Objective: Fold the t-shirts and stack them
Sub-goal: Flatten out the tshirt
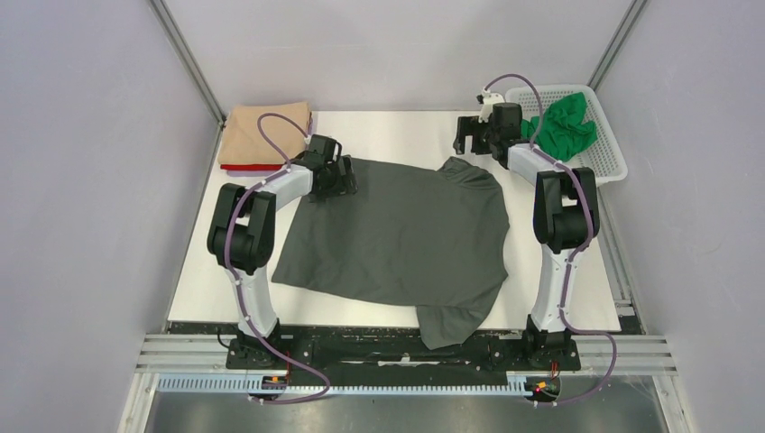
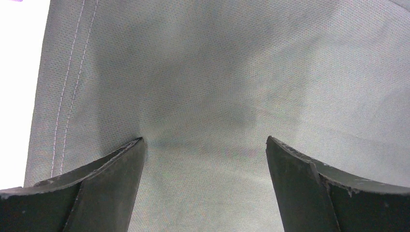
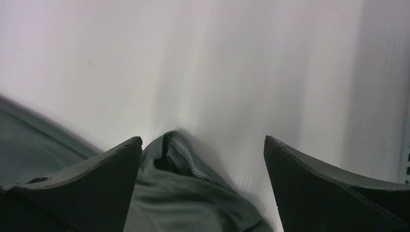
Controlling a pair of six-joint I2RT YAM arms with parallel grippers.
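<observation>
left pincer (image 2: 204, 140) gapes over dark grey t-shirt (image 1: 397, 236); right pincer (image 3: 203, 139) gapes nearby.

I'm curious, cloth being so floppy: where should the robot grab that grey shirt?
Likely the far corners, from above: the grey shirt lies flat, its stitched hem under the open left gripper, its raised fold near the open right gripper.

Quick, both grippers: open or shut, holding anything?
Left gripper: open, holding nothing, fingers spread over the dark grey t-shirt.
Right gripper: open, holding nothing, a bunched edge of that shirt below it.
</observation>
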